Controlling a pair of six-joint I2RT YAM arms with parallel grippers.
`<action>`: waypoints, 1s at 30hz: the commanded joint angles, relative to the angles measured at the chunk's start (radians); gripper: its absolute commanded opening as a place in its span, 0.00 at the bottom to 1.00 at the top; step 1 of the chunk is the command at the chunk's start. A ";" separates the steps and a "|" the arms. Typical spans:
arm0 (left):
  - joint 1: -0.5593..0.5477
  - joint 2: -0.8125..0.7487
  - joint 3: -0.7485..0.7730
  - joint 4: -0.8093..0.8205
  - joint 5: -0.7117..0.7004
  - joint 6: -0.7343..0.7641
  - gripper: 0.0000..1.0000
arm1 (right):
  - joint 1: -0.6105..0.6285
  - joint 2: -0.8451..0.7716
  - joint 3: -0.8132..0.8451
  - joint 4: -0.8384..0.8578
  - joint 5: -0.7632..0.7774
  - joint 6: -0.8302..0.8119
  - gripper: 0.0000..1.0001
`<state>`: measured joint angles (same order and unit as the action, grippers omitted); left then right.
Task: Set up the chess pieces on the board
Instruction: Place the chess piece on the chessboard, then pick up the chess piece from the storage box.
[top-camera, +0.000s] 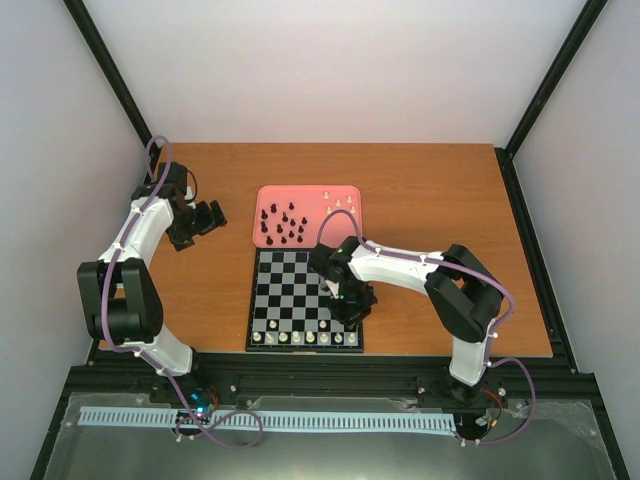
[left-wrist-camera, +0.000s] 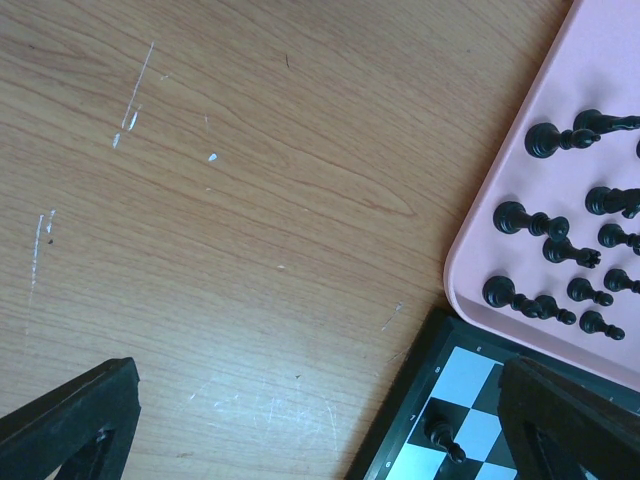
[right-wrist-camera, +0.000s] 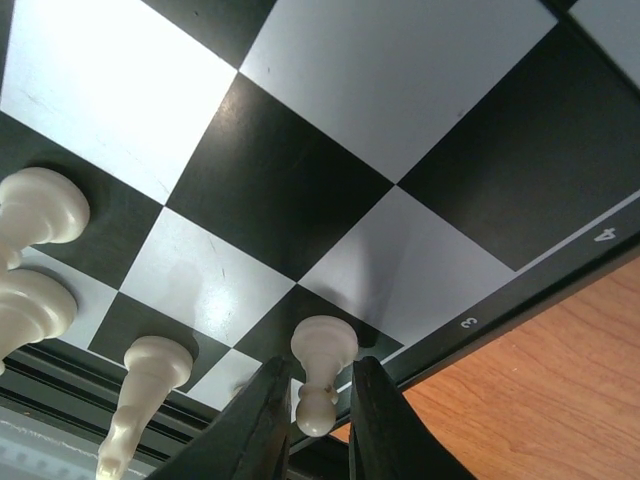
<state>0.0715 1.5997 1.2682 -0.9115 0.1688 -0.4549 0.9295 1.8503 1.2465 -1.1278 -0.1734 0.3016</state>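
Note:
The board (top-camera: 290, 290) lies at the near edge of the table, with a row of white chess pieces (top-camera: 305, 338) along its near edge. My right gripper (top-camera: 350, 305) hangs low over the board's near right corner. In the right wrist view its jaws (right-wrist-camera: 320, 372) stand slightly open on either side of a white pawn (right-wrist-camera: 325, 345), which stands on a black square with a thin gap at each finger. My left gripper (top-camera: 205, 220) is open over bare wood left of the tray, with nothing between its fingers (left-wrist-camera: 320, 410). One black pawn (left-wrist-camera: 443, 435) stands at the board's far left corner.
A pink tray (top-camera: 345, 230) behind the board holds several black pieces (top-camera: 285, 228) and a few white ones (top-camera: 340, 205). Other white pieces (right-wrist-camera: 150, 365) stand close to the left of the right gripper's fingers. The board's right edge (right-wrist-camera: 520, 300) borders wood.

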 joint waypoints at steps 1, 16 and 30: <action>-0.004 0.011 0.017 0.019 0.006 0.013 1.00 | -0.002 0.011 -0.004 0.004 -0.004 -0.007 0.19; -0.004 0.012 0.025 0.019 0.007 0.012 1.00 | -0.003 -0.087 0.005 0.003 0.085 0.052 0.32; -0.004 0.012 0.017 0.026 0.018 0.011 1.00 | -0.021 -0.131 0.066 0.009 0.144 0.099 0.35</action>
<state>0.0715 1.6032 1.2682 -0.9112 0.1703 -0.4553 0.9203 1.7622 1.2736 -1.1316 -0.0582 0.3714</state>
